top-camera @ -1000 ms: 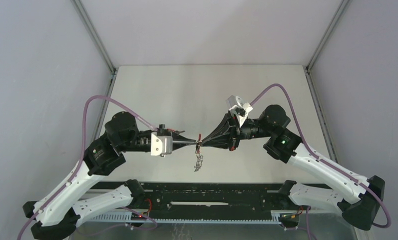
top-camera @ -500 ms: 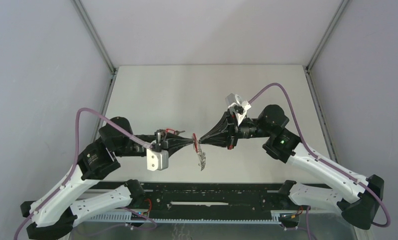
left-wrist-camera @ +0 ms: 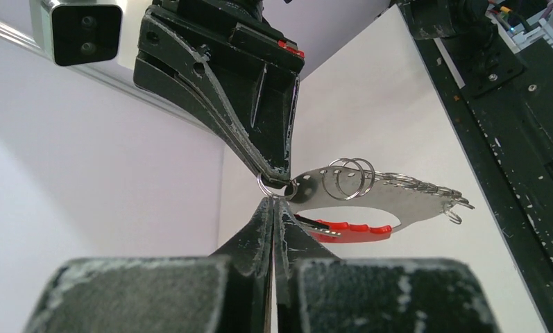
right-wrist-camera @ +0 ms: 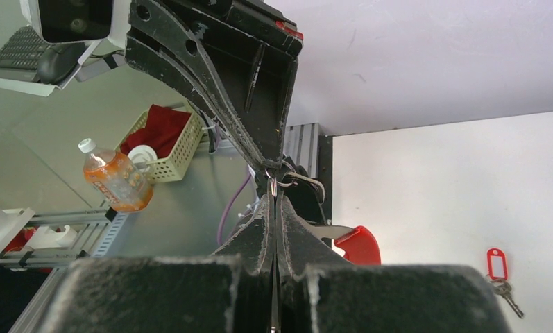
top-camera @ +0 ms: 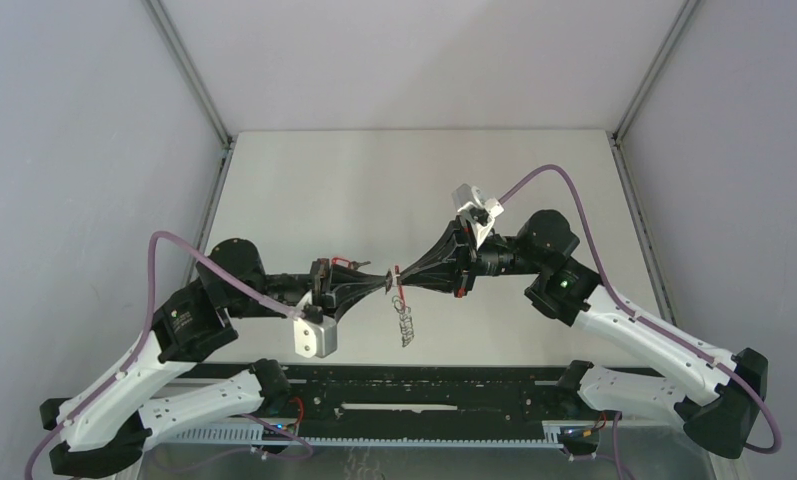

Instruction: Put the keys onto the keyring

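Note:
The keyring (left-wrist-camera: 398,202), a flat silver-grey loop with a red arc and a row of small metal loops, hangs above the table between both gripper tips. It also shows in the top view (top-camera: 404,322). My left gripper (left-wrist-camera: 273,202) is shut, its tips at the small split ring (left-wrist-camera: 266,186) on the keyring's end. My right gripper (right-wrist-camera: 274,199) is shut on the same ring from the other side. The two meet tip to tip in the top view, left (top-camera: 388,284) and right (top-camera: 400,275). The key with the red tag (right-wrist-camera: 496,268) lies on the table. The black-headed key is not visible.
Black rails (top-camera: 414,385) run along the table's near edge under the arm bases. Beyond the table in the right wrist view stand a bottle (right-wrist-camera: 114,179) and a wicker basket (right-wrist-camera: 168,146). Metal frame posts (top-camera: 189,75) border the table.
The left wrist has rolled, so its camera block now hangs lower. The keyring has swung a little right and down. Both grippers stay shut, tip to tip.

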